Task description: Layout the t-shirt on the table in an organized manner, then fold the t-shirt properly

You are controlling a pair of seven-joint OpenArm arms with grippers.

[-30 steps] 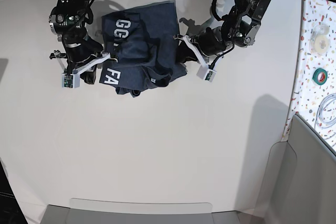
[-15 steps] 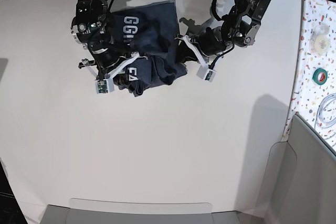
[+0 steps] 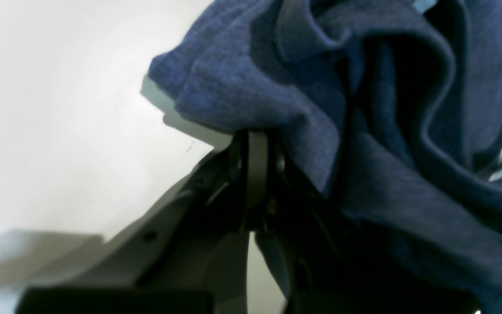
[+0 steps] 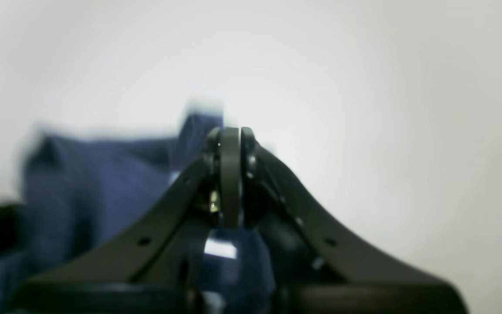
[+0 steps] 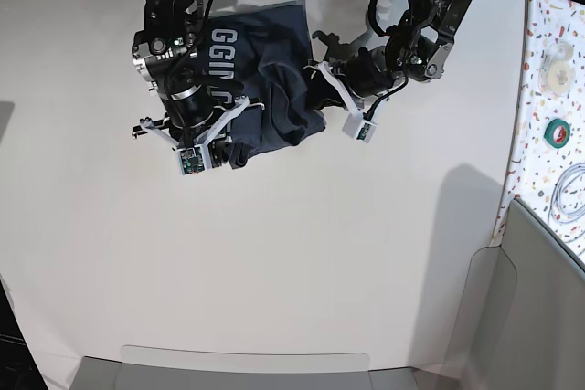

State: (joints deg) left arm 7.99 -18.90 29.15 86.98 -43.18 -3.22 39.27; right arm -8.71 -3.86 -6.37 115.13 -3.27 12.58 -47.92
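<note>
Bunched at the far edge of the plain white table (image 5: 292,253), the dark navy cotton t-shirt (image 5: 265,70) looks limp and light, best taken by hem corners; left gripper (image 3: 255,144) jaws pinch its fabric, right gripper (image 4: 230,144) jaws closed, hold unclear.

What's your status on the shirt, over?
Left gripper shut on the t-shirt. Right gripper shut, fabric bunched beside it, grip unconfirmed. T-shirt crumpled on the table, not laid out. Nothing in the way.
</note>
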